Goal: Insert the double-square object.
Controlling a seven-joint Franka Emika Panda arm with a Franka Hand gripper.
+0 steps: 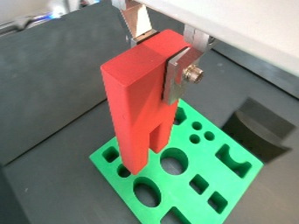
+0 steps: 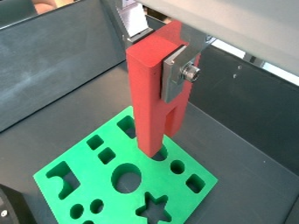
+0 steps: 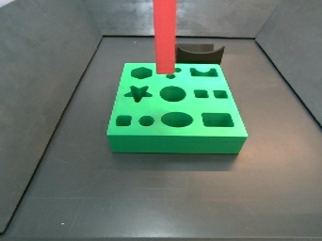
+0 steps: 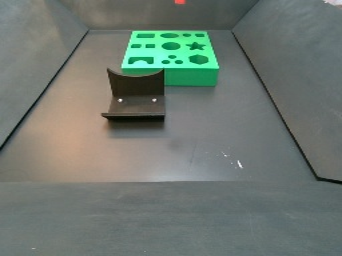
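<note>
My gripper (image 1: pixel 158 57) is shut on the upper end of the double-square object (image 1: pixel 131 105), a tall red-orange bar with a stepped side, and holds it upright. The silver fingers (image 1: pixel 176 77) clamp it from two sides; both wrist views show this grip (image 2: pixel 158 54). The bar (image 2: pixel 149 101) hangs over the green block with shaped holes (image 2: pixel 93 179). In a side view the bar (image 3: pixel 165 38) hangs well above the block's (image 3: pixel 176 141) top; its tip is not inside a hole. The gripper is above the frame in both side views.
The dark fixture (image 4: pixel 134 95) stands on the dark floor, apart from the green block (image 4: pixel 174 72), and shows just behind the block in a side view (image 3: pixel 201 52). Grey walls enclose the floor on all sides.
</note>
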